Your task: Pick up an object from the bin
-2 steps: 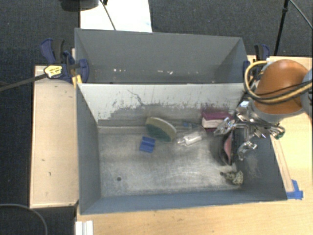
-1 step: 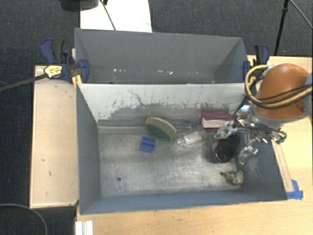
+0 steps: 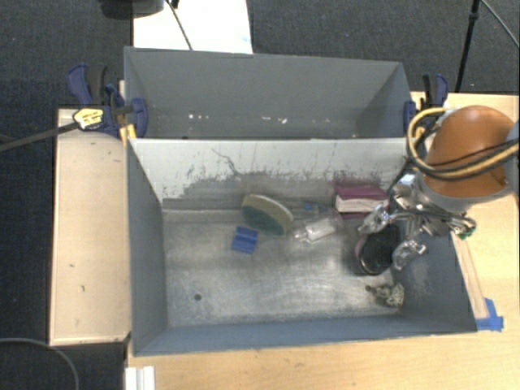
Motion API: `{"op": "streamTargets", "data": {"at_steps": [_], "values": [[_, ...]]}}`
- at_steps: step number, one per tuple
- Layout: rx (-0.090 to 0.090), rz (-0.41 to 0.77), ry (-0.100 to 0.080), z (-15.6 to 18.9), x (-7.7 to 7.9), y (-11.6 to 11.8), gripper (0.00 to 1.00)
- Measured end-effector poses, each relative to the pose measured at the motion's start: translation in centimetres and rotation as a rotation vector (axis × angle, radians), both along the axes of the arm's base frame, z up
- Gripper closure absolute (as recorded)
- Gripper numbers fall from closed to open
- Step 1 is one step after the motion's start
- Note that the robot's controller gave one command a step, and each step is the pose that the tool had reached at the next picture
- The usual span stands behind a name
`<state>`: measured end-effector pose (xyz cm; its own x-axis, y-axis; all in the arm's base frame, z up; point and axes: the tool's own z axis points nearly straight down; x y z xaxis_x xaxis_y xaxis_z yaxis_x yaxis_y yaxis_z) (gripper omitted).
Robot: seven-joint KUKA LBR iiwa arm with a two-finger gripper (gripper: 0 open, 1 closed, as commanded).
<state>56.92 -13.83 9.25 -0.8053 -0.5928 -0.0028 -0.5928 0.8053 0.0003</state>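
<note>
bin (image 3: 244,291): scuffed matt metal | black oval thing (image 3: 374,256): glossy | small clear piece (image 3: 315,231): plastic

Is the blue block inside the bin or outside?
Inside: the blue block lies on the bin floor, beside the green disc.

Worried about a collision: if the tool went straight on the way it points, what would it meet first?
Probably the black oval thing lying right under the tool, though depth is unclear.
</note>
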Motion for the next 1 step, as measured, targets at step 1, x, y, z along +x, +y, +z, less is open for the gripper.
{"op": "streamTargets", "data": {"at_steps": [1], "values": [[-0.004, 0.087, -0.01, 11.14, 1.64, 0.1, 1.0]]}}
